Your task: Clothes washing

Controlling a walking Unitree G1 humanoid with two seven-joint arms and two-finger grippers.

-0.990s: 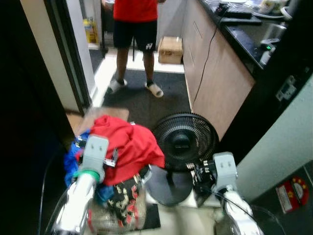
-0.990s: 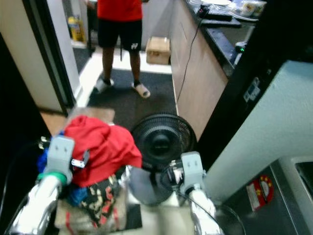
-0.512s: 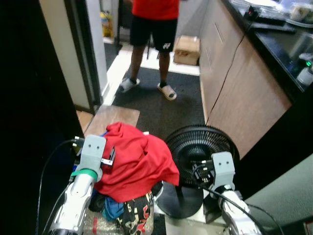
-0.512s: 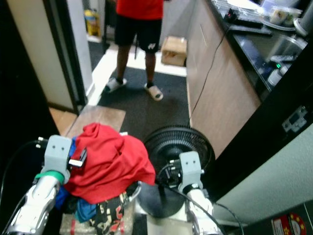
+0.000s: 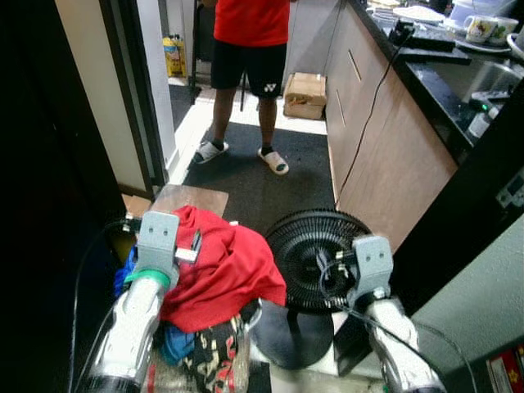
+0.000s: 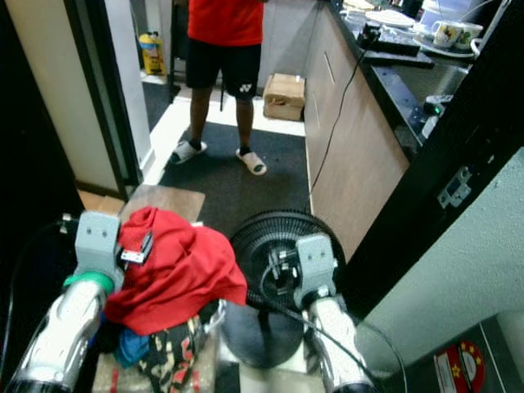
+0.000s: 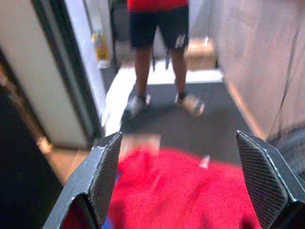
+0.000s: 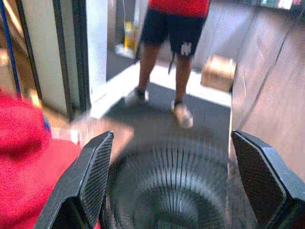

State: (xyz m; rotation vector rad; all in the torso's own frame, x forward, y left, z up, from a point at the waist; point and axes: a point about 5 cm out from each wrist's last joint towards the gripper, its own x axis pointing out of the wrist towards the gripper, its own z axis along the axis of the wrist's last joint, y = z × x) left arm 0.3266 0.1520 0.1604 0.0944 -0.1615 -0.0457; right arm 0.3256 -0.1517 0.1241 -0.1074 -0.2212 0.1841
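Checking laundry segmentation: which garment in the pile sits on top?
The red garment. It drapes over the whole heap beside the left pincer, covering the blue piece and the dark patterned one, which only peek out beneath it.

so I count one laundry pile, one black fan, one person, one cardboard box, two cups.

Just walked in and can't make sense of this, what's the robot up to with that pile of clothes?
The robot stands over a heap of laundry topped by a red garment, beside a black floor fan. Its left gripper hovers over the red cloth with jaws wide open, holding nothing. Its right gripper, also open and empty, is over the fan. A person in a red shirt and black shorts stands ahead on the dark mat by the kitchen counter. No clothing is gripped yet.
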